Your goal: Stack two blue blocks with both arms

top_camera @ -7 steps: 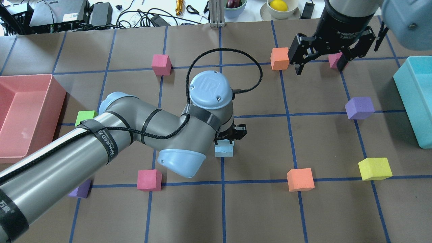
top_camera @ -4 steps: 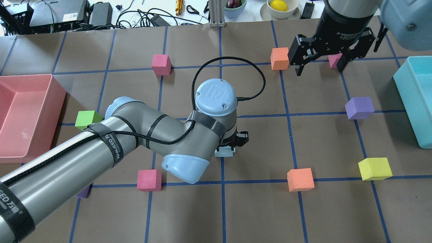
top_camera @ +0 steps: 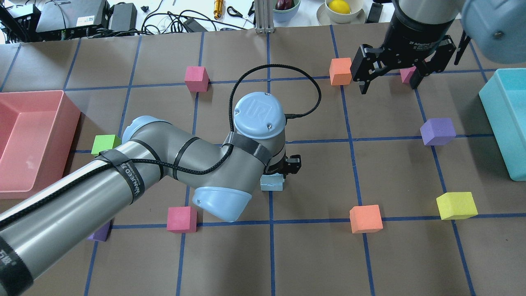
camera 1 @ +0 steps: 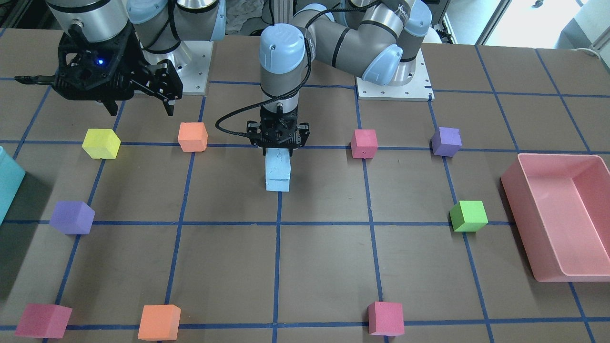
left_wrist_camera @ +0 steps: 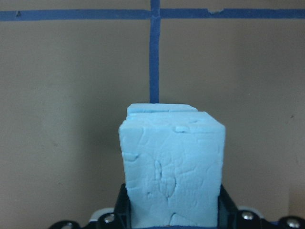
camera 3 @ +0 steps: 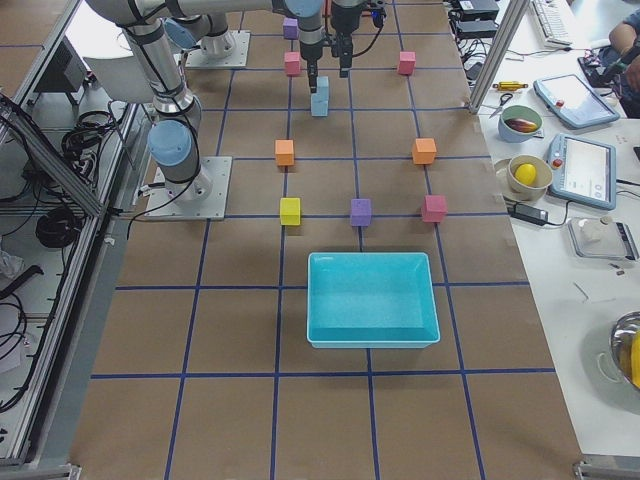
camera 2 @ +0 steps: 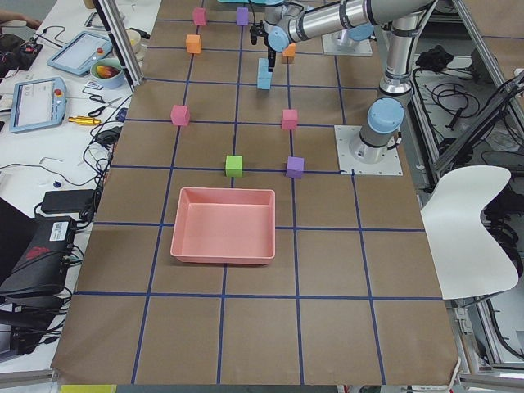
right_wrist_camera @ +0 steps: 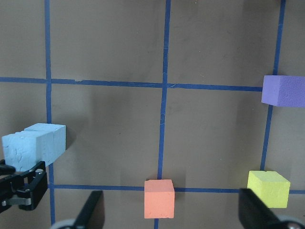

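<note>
Front-facing view, step in hand: placing is nearly done. The upper blue block (camera 1: 279,164) is sitting on the lower blue block (camera 1: 278,186) at the centre of the frame, on the table (camera 1: 324,267). I am judging the stack as made and now being released.
Stack alignment: the left wrist view is showing a thin edge of the lower blue block peeking out past the upper one, so the faces are lying nearly flush with a slight offset.
Tool, left: the left gripper (camera 1: 278,148) is holding level over the stack and letting go of the upper blue block, jaws opening and touching nothing else.
Tool, right: the right gripper (top_camera: 388,85) is hanging at the upper right of the overhead frame, jaws spread wide and carrying nothing. It is well apart from the stack, with an orange block (top_camera: 340,71) lying just beside it.
Next move: I am expecting this to call for the left jaws to finish parting, then a straight lift clear.
Risk: foam clinging to a finger could be dragging the top block off its seat.
</note>
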Controlling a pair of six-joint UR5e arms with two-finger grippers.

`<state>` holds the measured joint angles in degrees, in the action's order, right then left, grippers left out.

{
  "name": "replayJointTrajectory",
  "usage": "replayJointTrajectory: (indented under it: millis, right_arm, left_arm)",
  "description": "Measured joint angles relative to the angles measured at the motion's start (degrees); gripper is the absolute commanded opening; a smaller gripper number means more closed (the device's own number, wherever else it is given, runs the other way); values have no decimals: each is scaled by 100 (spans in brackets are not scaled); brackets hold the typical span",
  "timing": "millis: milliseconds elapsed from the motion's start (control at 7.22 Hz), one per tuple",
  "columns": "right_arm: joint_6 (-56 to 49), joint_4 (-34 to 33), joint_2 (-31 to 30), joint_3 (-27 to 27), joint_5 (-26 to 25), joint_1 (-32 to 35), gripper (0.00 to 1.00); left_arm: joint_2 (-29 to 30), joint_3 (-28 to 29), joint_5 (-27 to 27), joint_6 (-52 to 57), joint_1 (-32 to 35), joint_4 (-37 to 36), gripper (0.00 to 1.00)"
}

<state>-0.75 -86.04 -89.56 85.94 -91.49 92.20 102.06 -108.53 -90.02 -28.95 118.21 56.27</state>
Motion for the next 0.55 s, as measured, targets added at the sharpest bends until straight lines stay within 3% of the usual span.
replayJointTrajectory:
  millis: [554]
  right_arm:
    - [-14, 11, 8, 0, -2, 0, 100]
  left_arm:
    - [-584, 285, 28, 416, -684, 785, 92]
